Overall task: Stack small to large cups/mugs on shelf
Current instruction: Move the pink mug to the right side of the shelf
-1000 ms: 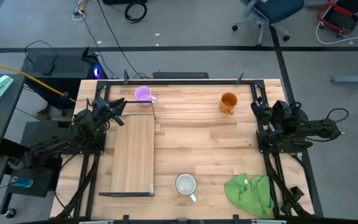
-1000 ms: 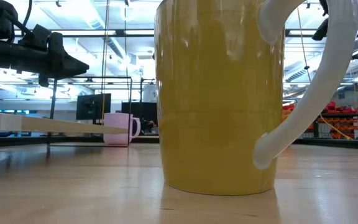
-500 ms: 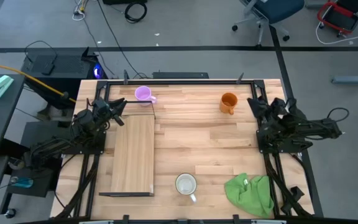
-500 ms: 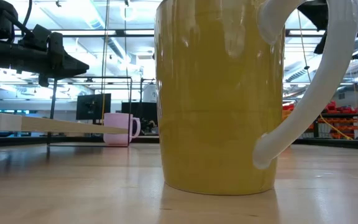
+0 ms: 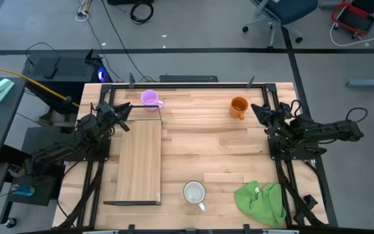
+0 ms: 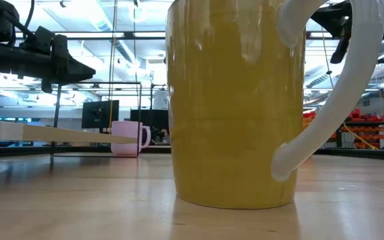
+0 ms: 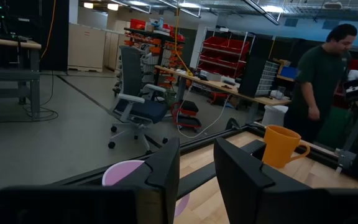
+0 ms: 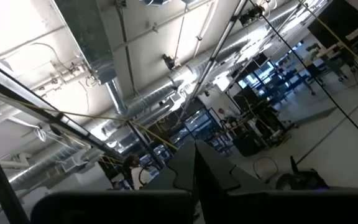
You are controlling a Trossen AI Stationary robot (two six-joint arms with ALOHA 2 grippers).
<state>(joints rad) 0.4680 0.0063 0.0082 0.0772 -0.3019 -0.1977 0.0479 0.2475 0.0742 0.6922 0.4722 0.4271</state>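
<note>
A light purple mug (image 5: 149,98) stands at the far edge, just beyond the shelf (image 5: 138,162), a long light-wood board on black wire ends at the table's left. It also shows in the low view (image 6: 127,138) and the left wrist view (image 7: 126,173). An orange mug (image 5: 239,107) stands at the far right. A yellow mug (image 5: 194,192) stands near the front edge and fills the low view (image 6: 235,107). My left gripper (image 5: 127,109) is open and empty beside the shelf's far end. My right gripper (image 5: 253,109) is shut and empty, just right of the orange mug, above the table.
A crumpled green cloth (image 5: 261,202) lies at the front right corner. Black frame rails run along the table's left, right and far edges. Bare wood lies between the shelf and the orange mug. A person (image 7: 322,74) stands in the room beyond the table.
My right gripper has reached out from the table's right edge toward the orange mug, staying above the table. The mugs, the shelf and the cloth have not moved.
</note>
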